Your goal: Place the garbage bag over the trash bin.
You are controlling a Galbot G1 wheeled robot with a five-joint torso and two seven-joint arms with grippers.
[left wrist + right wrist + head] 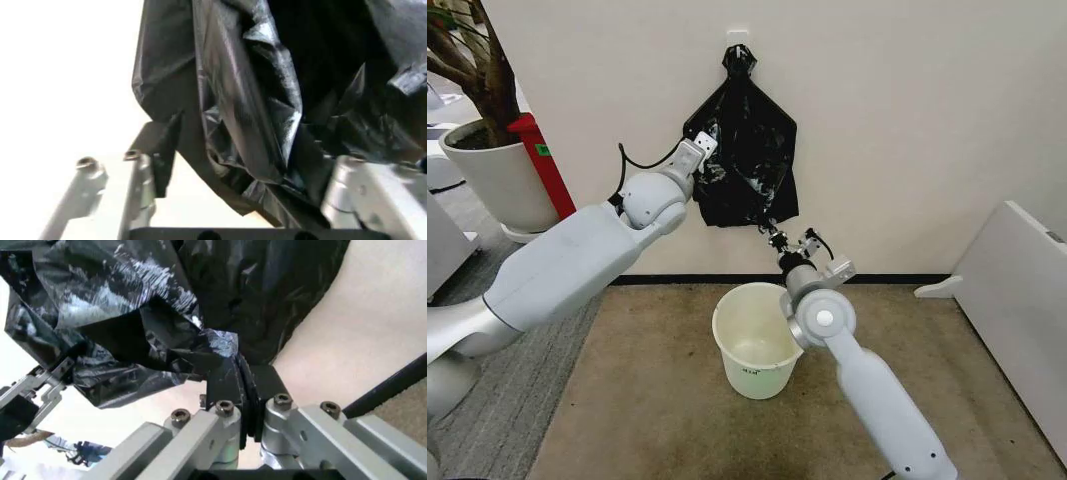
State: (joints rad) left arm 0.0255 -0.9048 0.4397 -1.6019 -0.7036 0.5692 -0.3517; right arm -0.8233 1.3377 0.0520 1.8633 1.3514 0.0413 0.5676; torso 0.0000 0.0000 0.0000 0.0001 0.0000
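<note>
Head view: the thin, glossy, crinkly black plastic garbage bag [745, 160] hangs against the cream wall [907, 120] from a small hook at its knotted top, directly above the small round cream-white plastic trash bin [757, 352], which stands on the brown carpet floor [647, 400] and looks empty inside. The left pincer [706, 150] reaches the bag's left edge about halfway up; the right pincer [772, 232] meets the bottom hem near its right corner. A large white plant pot [497, 175] holding a trunked plant and a red container [545, 160] beside it stand far to the left, apart from the work. Left wrist view: the left pincer [243, 170] is spread wide, one finger on each side of a hanging fold of bag [253, 100], not yet closed on it. Right wrist view: the right pincer [245, 390] is pinched fully together, a crumpled bit of the bag's hem [173, 315] caught between its pads. Judgement: the step in hand is securing both sides of the bag's mouth; the left should close on a single layer opposite the right's hold, so the mouth can open wider than the bin's rim. Thin film may slip or tear if pulled hard against the hook.
</note>
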